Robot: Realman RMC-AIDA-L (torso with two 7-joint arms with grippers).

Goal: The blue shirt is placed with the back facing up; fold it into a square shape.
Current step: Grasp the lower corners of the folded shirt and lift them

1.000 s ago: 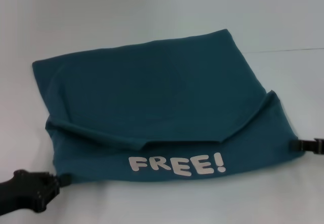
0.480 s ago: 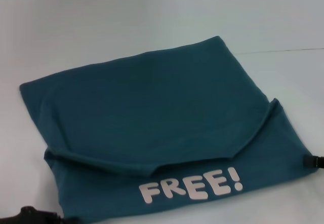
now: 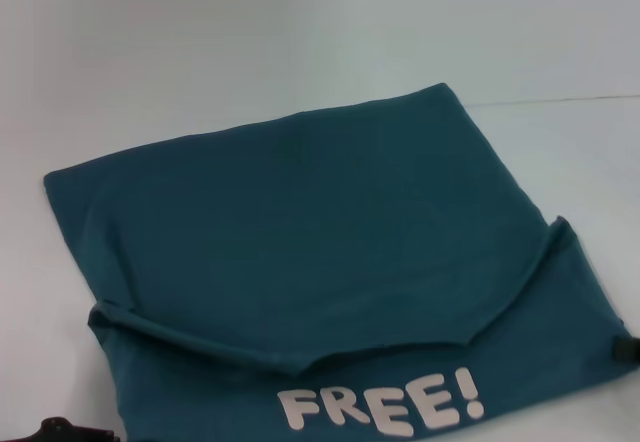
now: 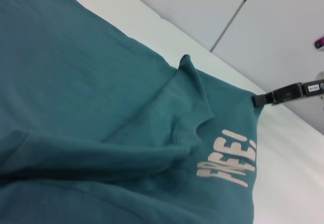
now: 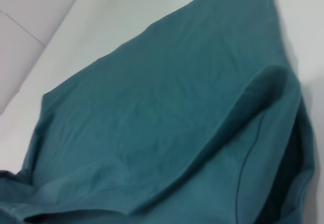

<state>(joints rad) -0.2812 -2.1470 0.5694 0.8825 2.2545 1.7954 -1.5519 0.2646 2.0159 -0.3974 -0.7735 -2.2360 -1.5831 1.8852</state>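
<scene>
The blue shirt (image 3: 300, 232) lies across the white table, folded, with a band carrying a white "FREE!" print (image 3: 380, 409) along its near edge. In the left wrist view the shirt (image 4: 86, 92) fills most of the frame, and in the right wrist view its plain folded layers (image 5: 167, 112) do the same. My right gripper (image 3: 625, 349) is at the shirt's near right corner; the left wrist view shows that gripper (image 4: 260, 100) pinched shut on that corner. Only the top of my left gripper (image 3: 62, 429) shows, at the shirt's near left corner at the bottom edge of the head view.
The white table (image 3: 300, 42) stretches bare beyond and to the left of the shirt. A thin seam line (image 3: 560, 100) runs across the table at the far right. A grey wall panel (image 4: 283, 26) stands beyond the table edge.
Both grippers have drawn back toward me with the shirt's near edge. The "FREE!" band has moved lower in the head view, and the grippers have almost left it.
</scene>
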